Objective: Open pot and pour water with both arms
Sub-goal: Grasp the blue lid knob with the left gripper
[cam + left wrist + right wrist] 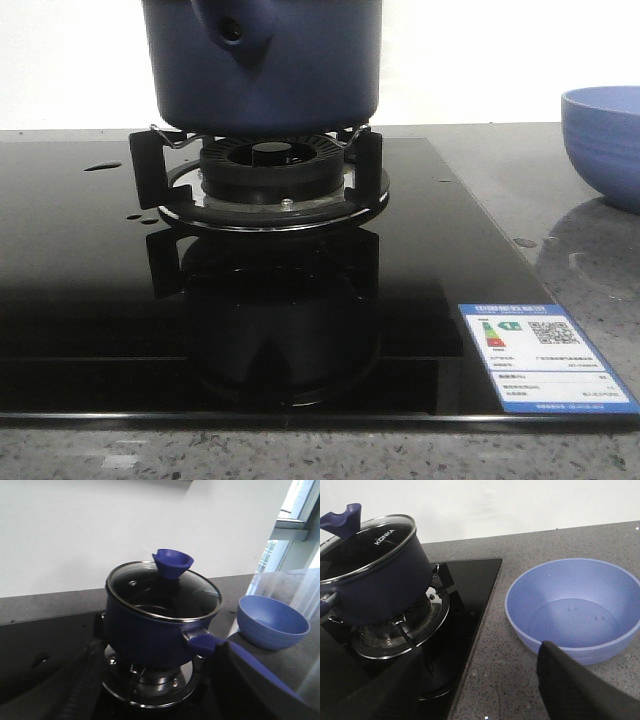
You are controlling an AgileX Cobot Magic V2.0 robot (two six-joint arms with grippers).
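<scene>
Navy pot [262, 65] upright on burner [265, 170] — handle [233, 25] toward camera — both end effectors' spread unclear.

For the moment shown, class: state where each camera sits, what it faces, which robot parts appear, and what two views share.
Front: low at the cooktop edge, facing the pot; no robot parts.
Left wrist: above, facing the lidded pot; dark jaws at the bottom.
Right wrist: facing the bowl; dark jaws below.
Both wrist views share pot and bowl.

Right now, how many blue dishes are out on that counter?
2: the pot, lid on, sits on the burner; the bowl rests on the grey counter beside the stove. Others may lie out of view.
</scene>
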